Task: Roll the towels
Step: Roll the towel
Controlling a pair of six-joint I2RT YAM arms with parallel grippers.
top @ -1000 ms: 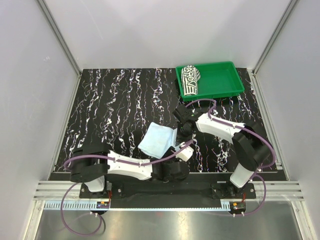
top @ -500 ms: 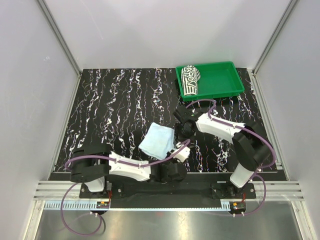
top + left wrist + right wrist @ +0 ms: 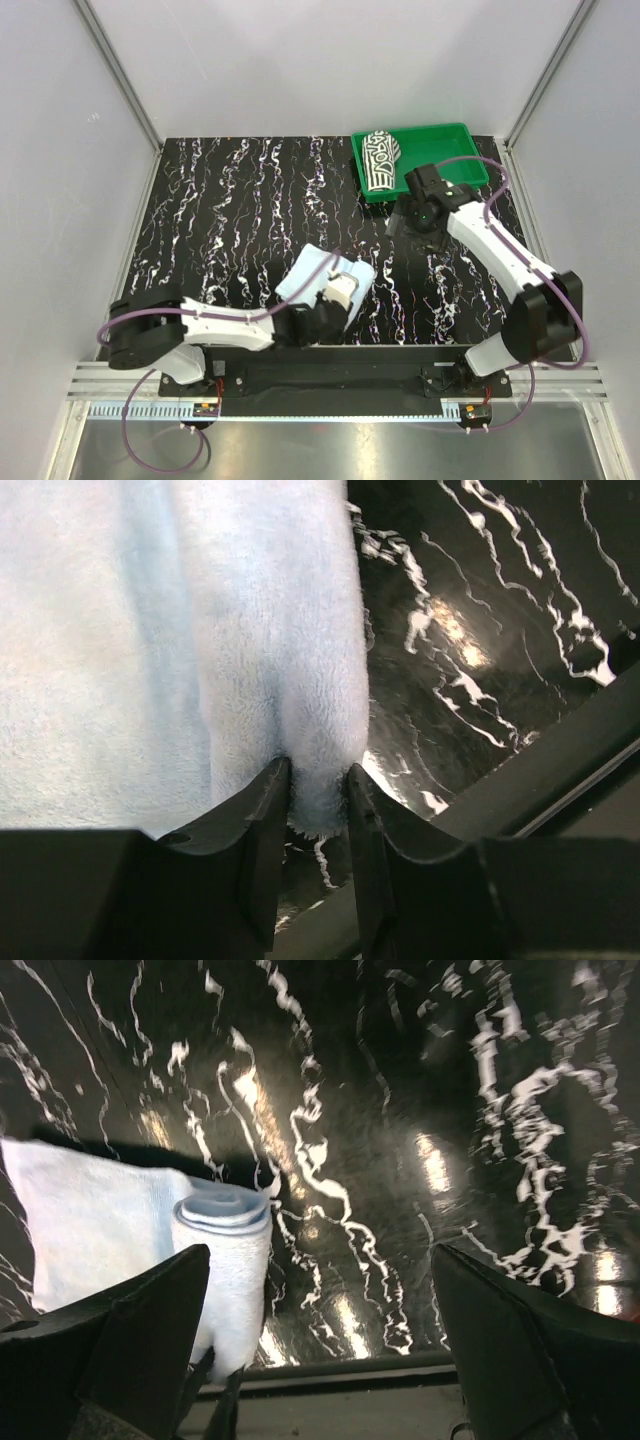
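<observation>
The pale blue towel (image 3: 304, 271) lies on the black marbled table, near the middle front. Its right edge is curled into a short roll (image 3: 225, 1228). My left gripper (image 3: 338, 301) is shut on the near end of that roll, and in the left wrist view the fingers (image 3: 268, 810) pinch blue cloth (image 3: 180, 630). My right gripper (image 3: 409, 223) hangs wide open and empty above the table between the towel and the tray, its fingers (image 3: 140, 1330) well apart. The striped towel (image 3: 380, 160) lies rolled in the tray's left end.
The green tray (image 3: 440, 165) stands at the back right of the table. Grey walls close in the left, back and right sides. A metal rail (image 3: 320, 380) with both arm bases runs along the near edge.
My right gripper has let go of the blue towel, opened wide and swung back toward the tray. My left gripper has closed on the rolled edge and shifted slightly left.
</observation>
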